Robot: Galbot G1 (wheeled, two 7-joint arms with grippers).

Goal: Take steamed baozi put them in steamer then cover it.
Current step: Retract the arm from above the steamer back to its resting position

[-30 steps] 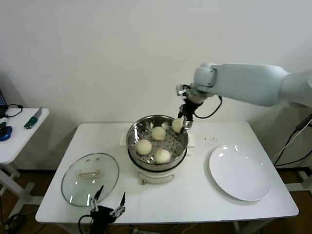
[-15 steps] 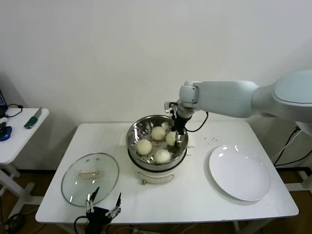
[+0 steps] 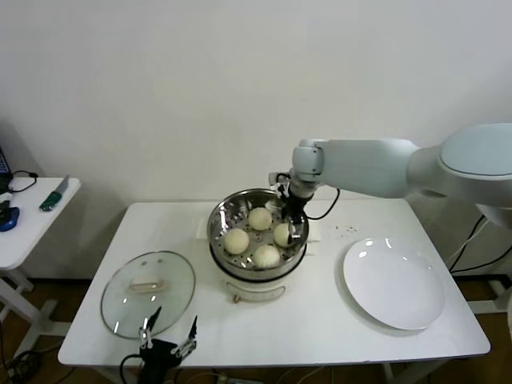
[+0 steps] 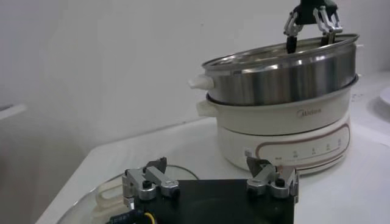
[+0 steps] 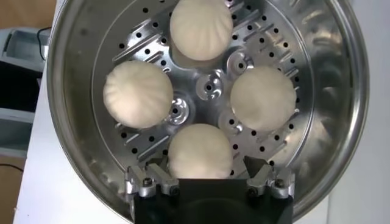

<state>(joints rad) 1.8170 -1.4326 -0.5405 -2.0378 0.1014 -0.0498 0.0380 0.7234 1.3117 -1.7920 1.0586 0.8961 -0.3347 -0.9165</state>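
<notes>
- Reaching into the steamer (image 3: 258, 234), our right hand (image 3: 288, 228) straddles the nearest steamed baozi (image 5: 200, 152), fingers spread, not clamping; three more lie beyond.
- Our left hand (image 3: 169, 337) waits released beside the cover (image 3: 148, 294) on the tabletop (image 3: 320, 320).

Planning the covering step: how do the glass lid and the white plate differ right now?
The lid is clear glass with a metal rim and cream bar handle; the plate is plain opaque white. The lid lies on the robot's left of the steamer, the plate on its right. Both are round and flat on the table.
</notes>
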